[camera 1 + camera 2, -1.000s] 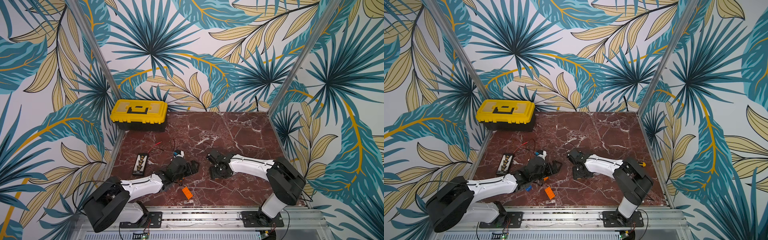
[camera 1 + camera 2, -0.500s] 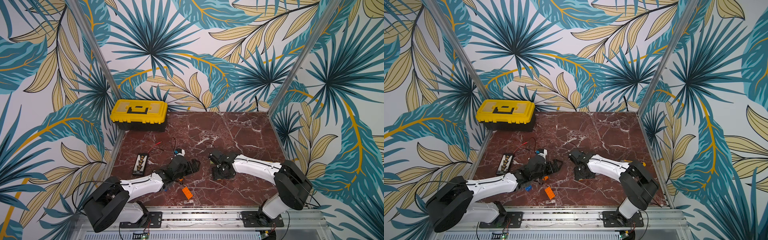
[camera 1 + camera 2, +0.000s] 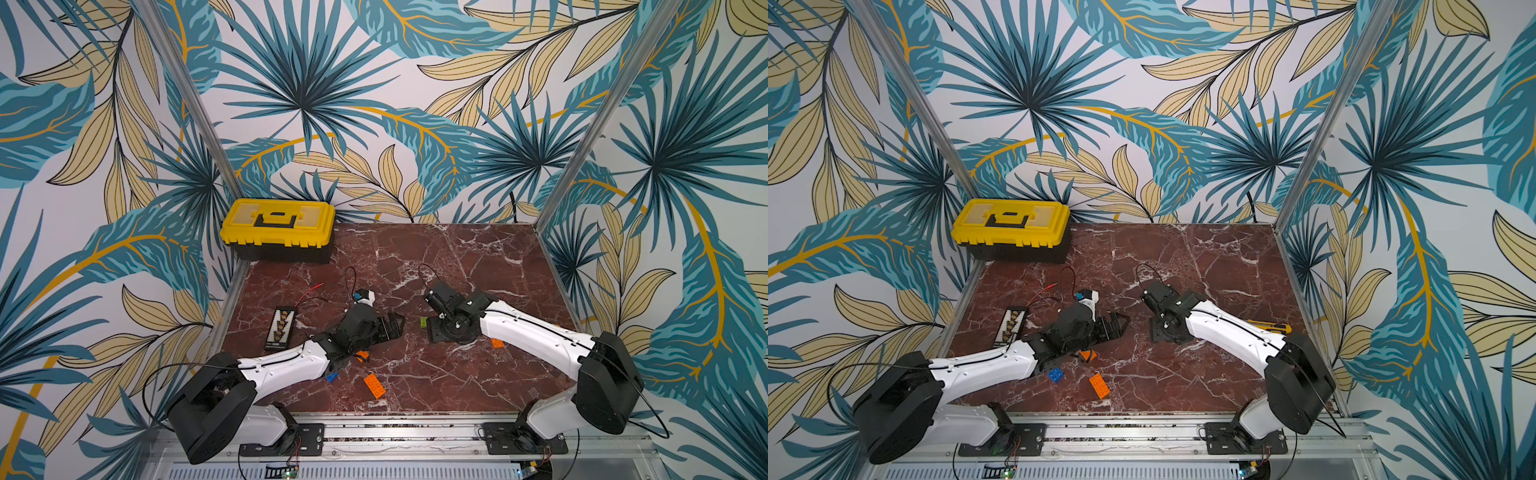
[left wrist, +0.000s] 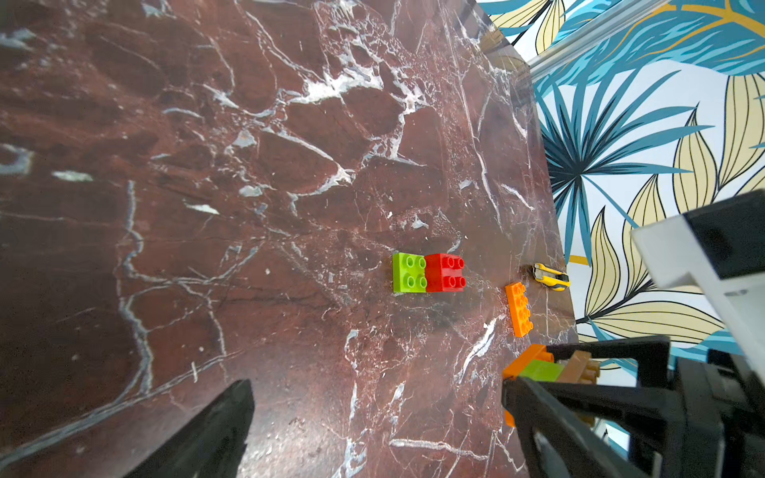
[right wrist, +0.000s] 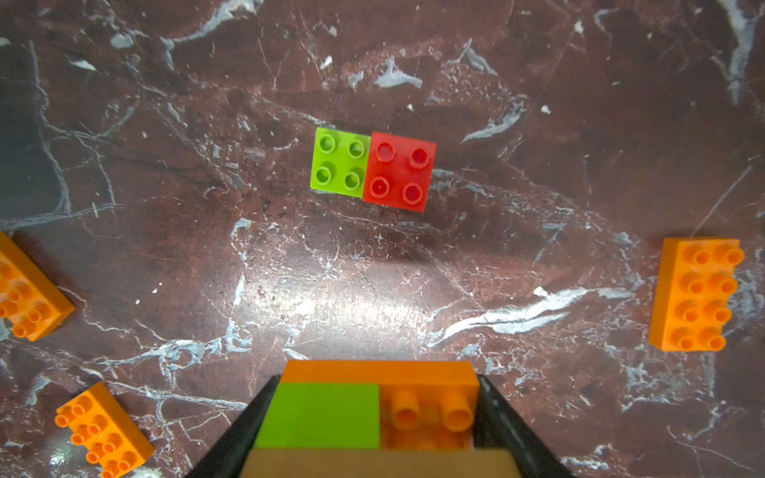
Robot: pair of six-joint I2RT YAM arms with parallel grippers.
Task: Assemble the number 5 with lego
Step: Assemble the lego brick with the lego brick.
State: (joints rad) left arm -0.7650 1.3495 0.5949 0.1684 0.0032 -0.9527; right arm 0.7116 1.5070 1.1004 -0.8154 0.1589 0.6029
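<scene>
Lego cluster (image 5: 318, 414) of orange, green & tan bricks is clamped btw the jaws of the R gripper (image 5: 374, 414), which grasps it on two opposite sides, around mid-worktop and a bit toward the right edge. Whether the cluster touches the worktop (image 3: 457, 257) I can't tell. Just beside it but apart lies the green-red pair (image 5: 372, 169): two square bricks, studs up, touching side by side, w/ the red one nearer the right edge. In a top view only the green shows; the R gripper hides the red. L gripper (image 3: 392, 325) is spread wide and released, nothing btw its fingers except bare marble, and it points at the pair from the left-edge side. Loose lego: front orange brick (image 3: 374, 385) lies near the front edge, approx. midway along it. Blue brick (image 3: 1055, 375) lies just beside the L arm, and a small orange brick (image 3: 1088, 354) is half hidden under that arm's wrist. Right orange brick (image 4: 517, 308) lies flat btw the R gripper and the right edge, near the knife (image 4: 550, 277), which is close to that edge. Toolbox (image 3: 278, 226) stands in the far left corner, lid shut. Black strip (image 3: 282, 328) lies near the left edge, w/ red & black wires just beyond it.
</scene>
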